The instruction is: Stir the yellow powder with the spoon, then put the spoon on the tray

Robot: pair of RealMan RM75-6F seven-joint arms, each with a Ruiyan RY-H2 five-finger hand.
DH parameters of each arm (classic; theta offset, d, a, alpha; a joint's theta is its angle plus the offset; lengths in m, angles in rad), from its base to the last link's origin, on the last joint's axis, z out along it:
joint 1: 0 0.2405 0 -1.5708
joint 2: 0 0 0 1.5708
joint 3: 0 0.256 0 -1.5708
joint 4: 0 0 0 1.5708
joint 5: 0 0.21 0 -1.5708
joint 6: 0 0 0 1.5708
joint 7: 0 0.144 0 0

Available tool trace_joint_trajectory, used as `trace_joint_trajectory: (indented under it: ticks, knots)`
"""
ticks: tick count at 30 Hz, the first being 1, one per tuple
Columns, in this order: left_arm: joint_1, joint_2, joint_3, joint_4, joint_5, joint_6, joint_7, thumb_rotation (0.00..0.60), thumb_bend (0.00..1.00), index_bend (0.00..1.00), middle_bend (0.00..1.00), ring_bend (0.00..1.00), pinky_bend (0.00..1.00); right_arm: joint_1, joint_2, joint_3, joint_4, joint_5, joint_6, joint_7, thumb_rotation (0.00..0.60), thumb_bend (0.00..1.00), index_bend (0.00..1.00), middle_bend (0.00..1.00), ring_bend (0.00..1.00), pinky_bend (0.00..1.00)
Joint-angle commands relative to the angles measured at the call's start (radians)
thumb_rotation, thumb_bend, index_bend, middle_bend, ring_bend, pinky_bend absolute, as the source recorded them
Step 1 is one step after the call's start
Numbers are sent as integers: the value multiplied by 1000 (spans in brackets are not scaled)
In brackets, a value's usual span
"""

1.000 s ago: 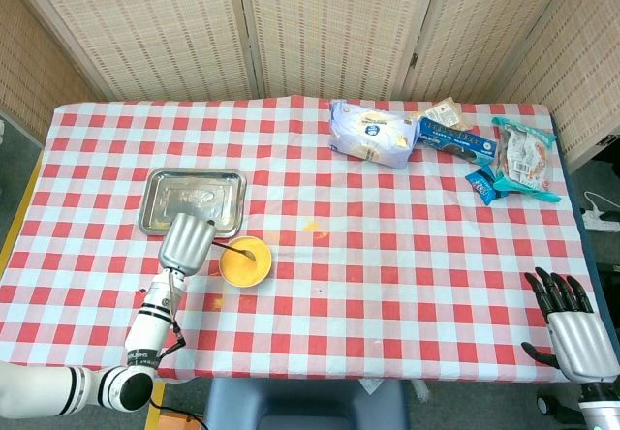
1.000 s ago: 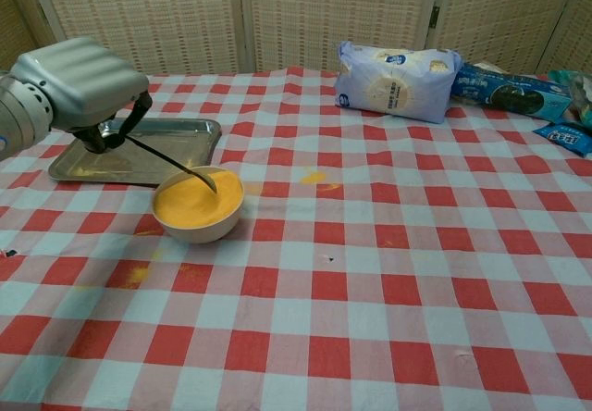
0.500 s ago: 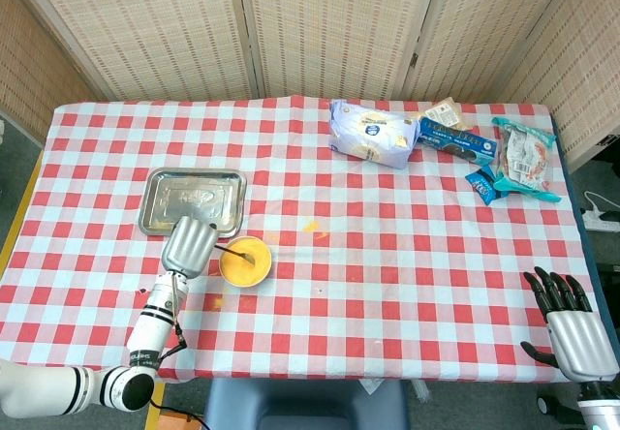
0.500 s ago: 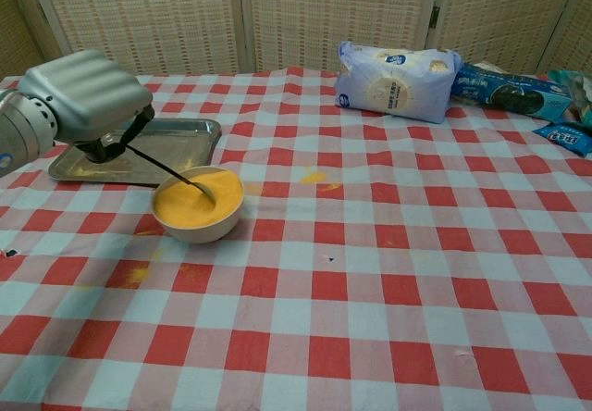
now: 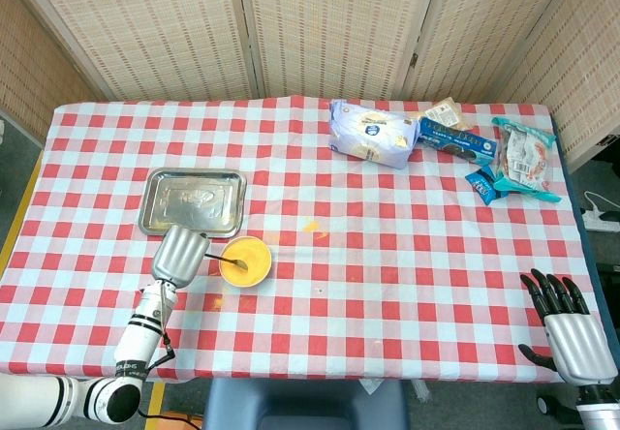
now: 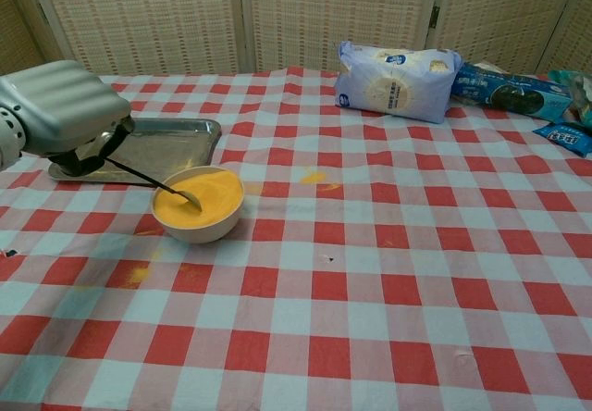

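Observation:
A small white bowl (image 5: 245,261) (image 6: 198,205) of yellow powder stands on the checked cloth, in front of the steel tray (image 5: 192,200) (image 6: 171,144). My left hand (image 5: 180,255) (image 6: 63,112) is just left of the bowl and grips the thin dark handle of the spoon (image 6: 163,187) (image 5: 225,260). The spoon slants down to the right, its tip in the powder near the bowl's middle. My right hand (image 5: 567,325) hangs open at the table's near right corner, holding nothing; only the head view shows it.
Yellow powder spills mark the cloth right of the bowl (image 6: 314,177) and in front of it (image 6: 137,272). A pale blue bag (image 6: 396,80), a dark biscuit pack (image 6: 515,91) and other snack packs (image 5: 523,159) lie along the far right.
My left hand has drawn back to the left and toward the near edge, dragging the spoon tip from the bowl's right part toward its middle. The right hand has stayed put.

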Motion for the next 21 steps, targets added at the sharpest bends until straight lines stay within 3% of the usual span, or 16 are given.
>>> trace_joint_trajectory:
  ticks: [1,15,21]
  knots:
    - [13,20,13,-28,14,11,-2,600,942,870,1000,1000,1000,0,-2,-2,0,-3,-2,-4,600,31,0,0,0,0]
    - [40,73,9,-121,79,51,-20,600,934,870,1000,1000,1000,0,2,-10,-3,-22,1,2,600,31,0,0,0,0]
    - [45,53,22,-98,70,37,2,600,933,870,1000,1000,1000,-5,4,-10,-2,-28,13,8,600,31,0,0,0,0]
